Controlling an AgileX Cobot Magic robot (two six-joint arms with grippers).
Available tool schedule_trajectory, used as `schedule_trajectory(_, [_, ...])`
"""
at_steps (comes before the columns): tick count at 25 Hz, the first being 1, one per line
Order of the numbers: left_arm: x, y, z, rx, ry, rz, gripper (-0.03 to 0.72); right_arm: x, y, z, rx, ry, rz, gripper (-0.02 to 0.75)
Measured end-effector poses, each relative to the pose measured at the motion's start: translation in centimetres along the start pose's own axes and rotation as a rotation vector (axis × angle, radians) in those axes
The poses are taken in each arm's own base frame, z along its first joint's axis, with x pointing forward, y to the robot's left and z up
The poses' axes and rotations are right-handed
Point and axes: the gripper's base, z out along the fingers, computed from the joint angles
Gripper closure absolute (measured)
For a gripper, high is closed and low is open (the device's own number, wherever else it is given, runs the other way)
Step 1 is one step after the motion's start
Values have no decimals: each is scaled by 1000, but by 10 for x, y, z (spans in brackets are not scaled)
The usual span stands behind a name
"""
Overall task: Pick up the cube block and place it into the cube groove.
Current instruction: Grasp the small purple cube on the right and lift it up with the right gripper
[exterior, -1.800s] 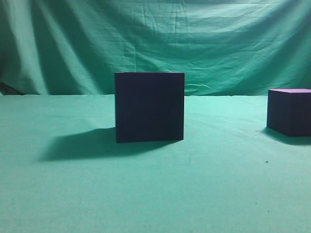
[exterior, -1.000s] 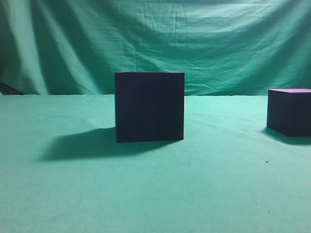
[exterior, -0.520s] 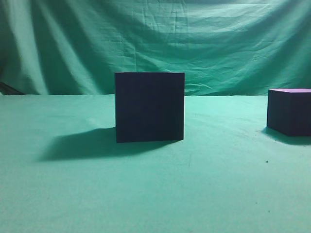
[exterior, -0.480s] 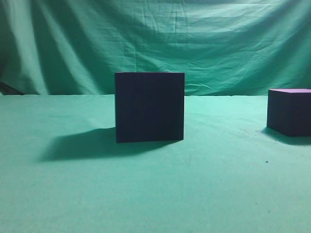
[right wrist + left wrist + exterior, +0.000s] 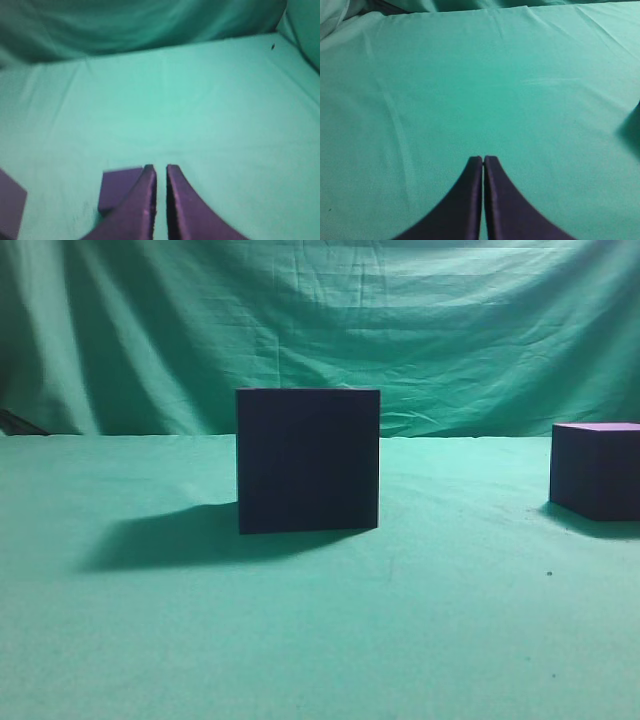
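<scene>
On green cloth [image 5: 300, 640] — cube groove [image 5: 308, 460] centre | cube block [image 5: 597, 470] far right | both hands together — left hand [image 5: 483, 159], right hand [image 5: 160, 168]

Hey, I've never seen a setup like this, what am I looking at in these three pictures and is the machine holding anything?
This is a two-armed robot working over a table covered with green cloth. One picture is taken from the side at table height. It shows a large dark box, the cube groove, in the middle and a smaller purple cube block at the right edge.

The other two come from cameras on the arms' wrists. The dark prongs at the bottom are the left gripper and the right gripper. Both are closed or nearly so, and neither holds anything. Just left of the right gripper lies a small purple block, probably the same cube.
</scene>
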Motion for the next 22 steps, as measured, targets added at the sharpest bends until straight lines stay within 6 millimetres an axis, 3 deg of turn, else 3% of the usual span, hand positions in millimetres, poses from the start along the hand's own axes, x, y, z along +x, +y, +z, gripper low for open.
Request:
schedule_trajectory(6, [0,0,0,0,0,0,688,-21,15,24,-85,339,-173,688])
schedule_trajectory(12, [0,0,0,0,0,0,688,-27,48,75,-179,720,-291,688])
schedule_trajectory(20, [0,0,0,0,0,0,688,-20,74,143,-110,918,-336,688])
schedule_trajectory(22, [0,0,0,0,0,0,688,-16,75,158,-83,947,-324,584])
